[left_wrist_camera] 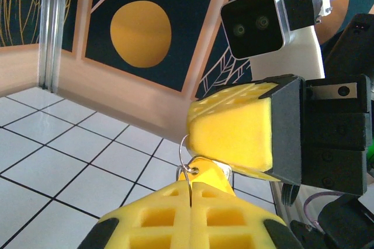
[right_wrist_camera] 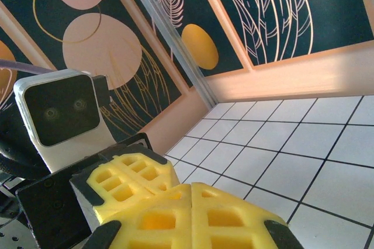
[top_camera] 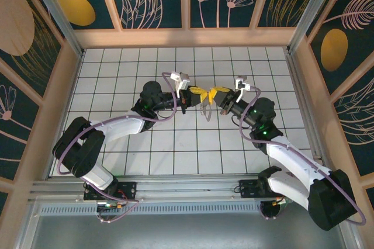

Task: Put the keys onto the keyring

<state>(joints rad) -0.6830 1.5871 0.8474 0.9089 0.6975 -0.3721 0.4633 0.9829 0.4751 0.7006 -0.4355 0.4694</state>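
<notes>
Yellow ribbed pads meet nose to nose above the middle of the white tiled table [top_camera: 117,79]. Our left gripper [top_camera: 199,92] comes in from the left and our right gripper [top_camera: 220,94] from the right, tips touching or nearly so. Both are clenched.

From the left wrist we see the keyring [left_wrist_camera: 183,148], a thin wire loop, rising out of the seam between our left pads, so we judge the left is pinching it. What the right grasps, if anything, we cannot tell. A silvery tab [left_wrist_camera: 182,172] beside the wire may be one of the keys.

From above, a pale loop hangs below the meeting point, its long axis towards our bases. Both arms are equally near, so threading turns on the right tip lining up with the wire just off the left pads.
</notes>
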